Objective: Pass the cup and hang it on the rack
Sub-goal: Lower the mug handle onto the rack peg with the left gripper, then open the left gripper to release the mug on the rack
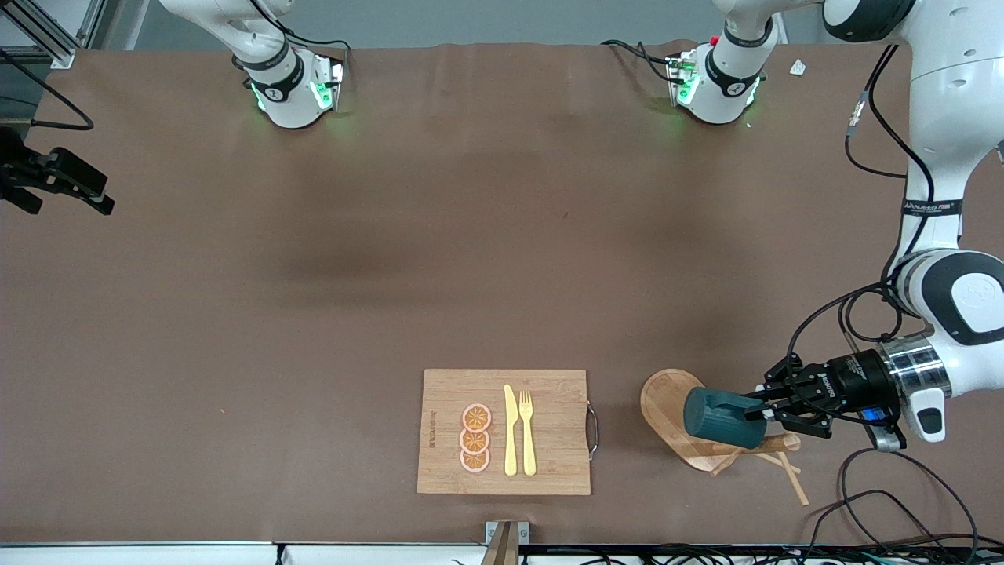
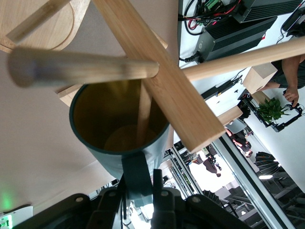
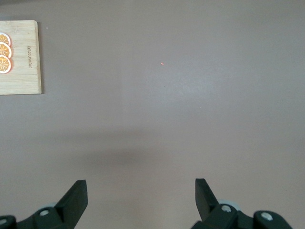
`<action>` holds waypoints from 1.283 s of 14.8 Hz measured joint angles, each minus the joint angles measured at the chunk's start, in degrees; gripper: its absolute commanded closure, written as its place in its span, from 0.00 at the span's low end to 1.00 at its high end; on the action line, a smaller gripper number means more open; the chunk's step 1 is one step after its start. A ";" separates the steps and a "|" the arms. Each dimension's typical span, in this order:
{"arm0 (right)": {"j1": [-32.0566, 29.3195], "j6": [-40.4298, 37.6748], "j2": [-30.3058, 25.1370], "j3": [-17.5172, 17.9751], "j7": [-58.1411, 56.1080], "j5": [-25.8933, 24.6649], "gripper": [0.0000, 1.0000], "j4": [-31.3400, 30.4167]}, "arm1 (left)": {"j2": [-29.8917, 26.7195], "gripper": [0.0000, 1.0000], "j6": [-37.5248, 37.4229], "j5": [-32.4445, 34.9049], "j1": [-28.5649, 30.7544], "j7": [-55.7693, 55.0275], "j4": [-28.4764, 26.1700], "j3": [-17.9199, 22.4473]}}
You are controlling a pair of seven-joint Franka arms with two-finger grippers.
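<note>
Right gripper (image 3: 138,200) waits at the right arm's end of the bench (image 1: 314,314) — fingers spread wide, holding nothing. Cutting board (image 1: 549,463) sits mid-bench, untouched. Left gripper (image 1: 773,412) has its fingers clamped on the cup (image 1: 718,417) by the handle, cup tipped sideways over the rack (image 1: 667,392), a peg poking into its mouth. Handover looks done — hanging and release left.

Matt teal cup (image 1: 718,417), pale smooth wooden rack (image 1: 667,400), matt brown table (image 1: 314,314)

Brown table (image 1: 471,235), grey floor bkgd
</note>
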 measured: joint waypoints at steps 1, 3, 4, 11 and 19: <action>0.00 0.00 0.00 0.00 0.00 0.00 0.00 0.00 | 0.05 1.00 0.00 -0.06 0.13 0.00 0.00 0.00; 0.00 0.00 0.00 0.00 0.00 0.00 0.00 0.00 | 0.14 0.99 0.00 -0.10 0.34 0.03 0.00 0.00; 0.00 0.00 0.00 0.00 0.00 0.00 0.00 0.00 | 0.17 0.99 0.00 -0.10 0.39 0.03 0.00 0.00; 0.00 0.00 0.00 0.00 0.00 0.00 0.00 0.00 | 0.38 0.95 0.06 -1.01 0.42 0.10 0.00 0.00; 0.01 0.00 0.00 0.00 0.00 0.00 0.00 0.00 | 0.60 0.27 0.20 -1.50 0.50 0.94 0.04 0.03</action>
